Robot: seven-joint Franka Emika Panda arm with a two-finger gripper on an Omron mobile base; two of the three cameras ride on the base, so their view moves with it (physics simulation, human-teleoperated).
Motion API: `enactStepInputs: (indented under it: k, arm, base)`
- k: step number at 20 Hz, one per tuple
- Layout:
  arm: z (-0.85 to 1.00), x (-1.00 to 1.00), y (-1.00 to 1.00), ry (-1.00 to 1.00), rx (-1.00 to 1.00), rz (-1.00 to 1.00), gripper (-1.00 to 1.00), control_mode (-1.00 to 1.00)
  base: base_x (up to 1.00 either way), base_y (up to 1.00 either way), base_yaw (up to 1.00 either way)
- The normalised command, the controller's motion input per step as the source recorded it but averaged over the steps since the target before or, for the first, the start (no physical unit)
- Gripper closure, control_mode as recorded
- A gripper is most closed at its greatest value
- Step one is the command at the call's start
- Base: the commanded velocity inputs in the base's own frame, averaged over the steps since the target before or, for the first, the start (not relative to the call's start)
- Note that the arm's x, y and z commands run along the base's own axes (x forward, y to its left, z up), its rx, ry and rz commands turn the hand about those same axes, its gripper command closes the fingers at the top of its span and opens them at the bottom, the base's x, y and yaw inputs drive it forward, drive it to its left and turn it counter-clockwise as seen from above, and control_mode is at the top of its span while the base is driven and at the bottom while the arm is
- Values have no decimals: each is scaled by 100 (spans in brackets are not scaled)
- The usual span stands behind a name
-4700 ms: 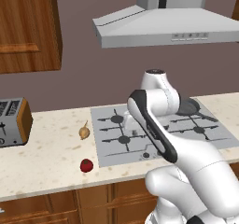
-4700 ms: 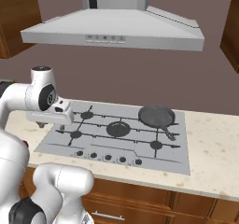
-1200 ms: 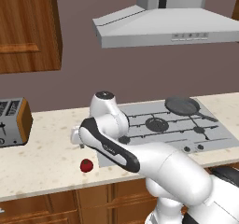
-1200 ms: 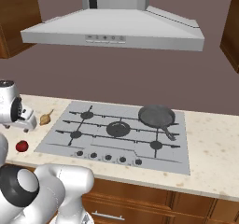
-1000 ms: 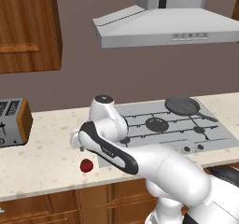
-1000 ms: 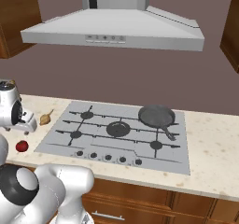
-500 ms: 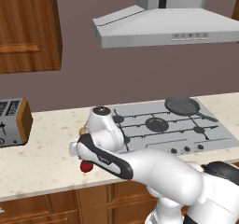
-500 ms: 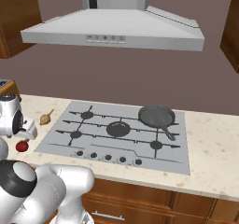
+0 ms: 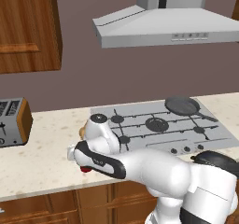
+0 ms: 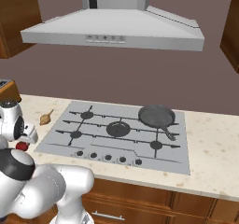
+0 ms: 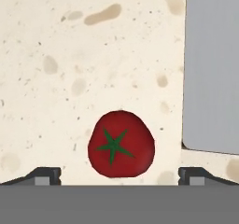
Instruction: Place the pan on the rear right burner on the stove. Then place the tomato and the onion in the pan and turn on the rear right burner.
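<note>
Gripper (image 11: 119, 174) poised directly above tomato (image 11: 121, 143) on speckled counter (image 11: 70, 78), just left of stove (image 11: 210, 78) edge; jaws spread fully wide, nothing held. Fingertips (image 11: 44, 174) seen flanking fruit w/ clearance each side. Pan (image 10: 156, 115) seated on rear right burner. Onion (image 10: 45, 119) lying near stove's left edge, apart from tomato. Risks judged: round glossy fruit could be nudged & rolled if descent is off-centre; squeezed out if closed too high; onion could be knocked by arm.
</note>
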Motion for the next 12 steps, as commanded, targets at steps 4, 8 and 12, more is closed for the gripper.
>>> enactStepInputs:
  k: [4,8,12]
  arm:
    - [-22,0,12,0,0,0,-100,-100]
    - [-23,4,8,0,0,0,-100,-100]
    - [-22,14,1,0,0,0,-100,-100]
  base:
    - [0,0,0]
    - [0,0,0]
    - [0,0,0]
